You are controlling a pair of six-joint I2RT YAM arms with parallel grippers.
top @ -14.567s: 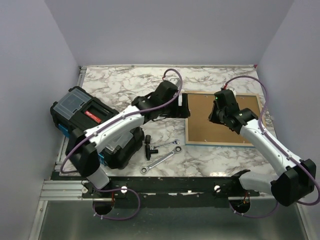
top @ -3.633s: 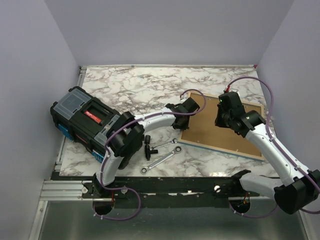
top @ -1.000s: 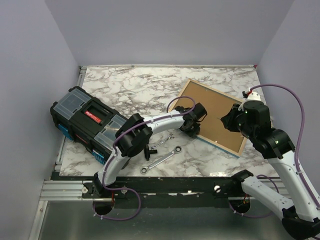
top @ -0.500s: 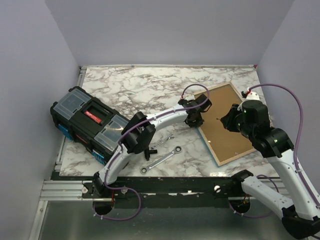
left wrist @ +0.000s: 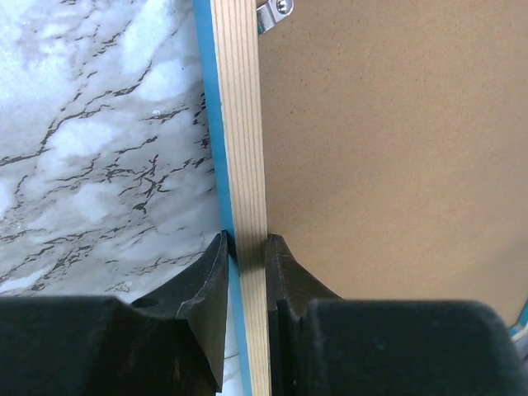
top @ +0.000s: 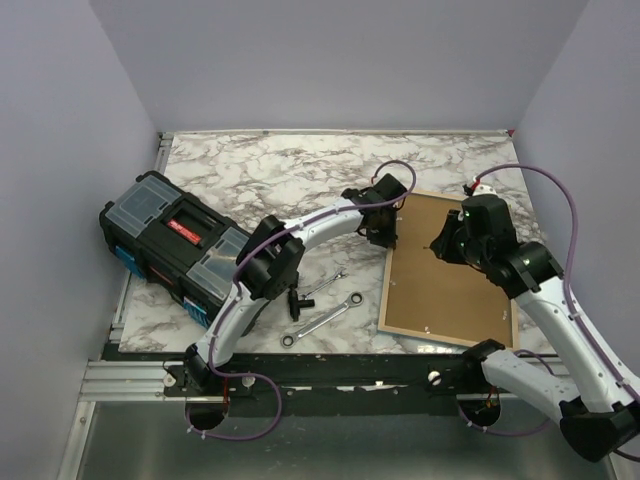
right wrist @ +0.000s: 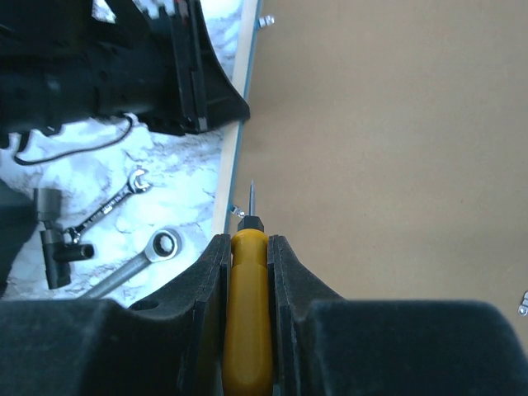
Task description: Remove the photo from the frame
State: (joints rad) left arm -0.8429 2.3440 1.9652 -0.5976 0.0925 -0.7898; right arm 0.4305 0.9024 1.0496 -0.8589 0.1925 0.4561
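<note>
So the frame (top: 450,285) is lying flat, brown back up, on the right side of the marble worktop (top: 280,170), a bit skewed, with its near edge close to the worktop's front edge. You can see the turquoise border (left wrist: 210,124) peeking out along the left side in the left wrist view. The photo is hidden in every view.

The left end effector (left wrist: 245,247) is pinched down on the frame's left wooden rail, one finger on the outside and one on the brown back side, near the middle of the rail. There's a little metal clip (left wrist: 276,10) further up that rail.

The right end effector (right wrist: 249,243) is clamped on a yellow-handled screwdriver (right wrist: 247,313), nearly closed around the handle. It's over the frame's back, with the tip pointing at the left rail just beside another small clip (right wrist: 237,211) (can't tell if the tip actually touches anything).

Off to the left: a black toolbox (top: 170,235), two wrenches (top: 322,318) and a black T-shaped tool (top: 296,298), all well apart from the frame.
</note>
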